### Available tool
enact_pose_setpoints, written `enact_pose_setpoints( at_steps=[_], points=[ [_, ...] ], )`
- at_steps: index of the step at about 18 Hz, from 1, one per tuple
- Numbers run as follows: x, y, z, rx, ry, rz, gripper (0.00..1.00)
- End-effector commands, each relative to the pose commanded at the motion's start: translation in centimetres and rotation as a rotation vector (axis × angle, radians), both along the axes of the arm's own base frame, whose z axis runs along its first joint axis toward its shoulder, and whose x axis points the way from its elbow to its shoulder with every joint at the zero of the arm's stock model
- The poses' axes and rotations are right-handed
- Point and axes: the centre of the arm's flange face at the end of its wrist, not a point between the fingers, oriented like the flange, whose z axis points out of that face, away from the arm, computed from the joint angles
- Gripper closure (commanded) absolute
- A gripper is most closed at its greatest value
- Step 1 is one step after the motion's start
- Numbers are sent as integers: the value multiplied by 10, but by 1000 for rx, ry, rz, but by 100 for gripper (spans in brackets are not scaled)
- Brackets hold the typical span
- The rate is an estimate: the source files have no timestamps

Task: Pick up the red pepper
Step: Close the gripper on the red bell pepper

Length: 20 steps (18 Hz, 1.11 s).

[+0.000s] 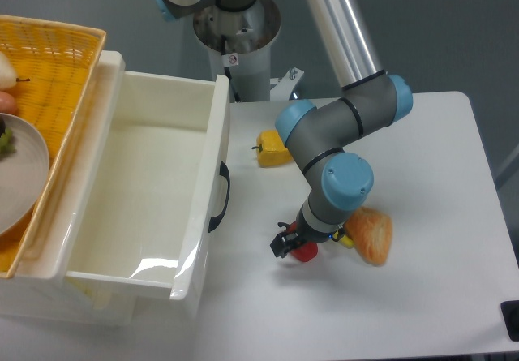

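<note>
White bin at front; hand closed around the red pepper beside bread

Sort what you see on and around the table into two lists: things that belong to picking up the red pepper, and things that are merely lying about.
Belongs to the job:
- red pepper
- gripper, down at the pepper

Just lying about:
- yellow pepper
- bread piece, right beside the red pepper
- white bin
- yellow basket
- plate

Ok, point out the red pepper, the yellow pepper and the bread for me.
red pepper (305, 252): fixed camera, red body showing under the claw.
yellow pepper (274, 149): fixed camera, middle of body.
bread (372, 233): fixed camera, middle of crust.
</note>
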Motion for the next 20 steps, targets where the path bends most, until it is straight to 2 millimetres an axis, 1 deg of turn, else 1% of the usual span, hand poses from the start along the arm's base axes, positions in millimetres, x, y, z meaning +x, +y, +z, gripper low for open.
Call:
enact_pose_setpoints(
  at_steps=[2,7,8,10,11,12,14,18,19,20],
  points=[
    [0,0,0,0,0,0,7],
    [0,0,1,1,1,0,29],
    [0,0,0,0,0,0,30],
    [0,0,1,1,1,0,37],
    [0,0,2,2,2,0,38],
    [-1,0,2,2,2,3,45],
    [-2,0,2,4,5,0,52],
    [-3,0,7,12,12,-16,53],
    [-3,0,7,12,12,-16,57],
    [-3,0,7,11,13,-18,57]
  ],
)
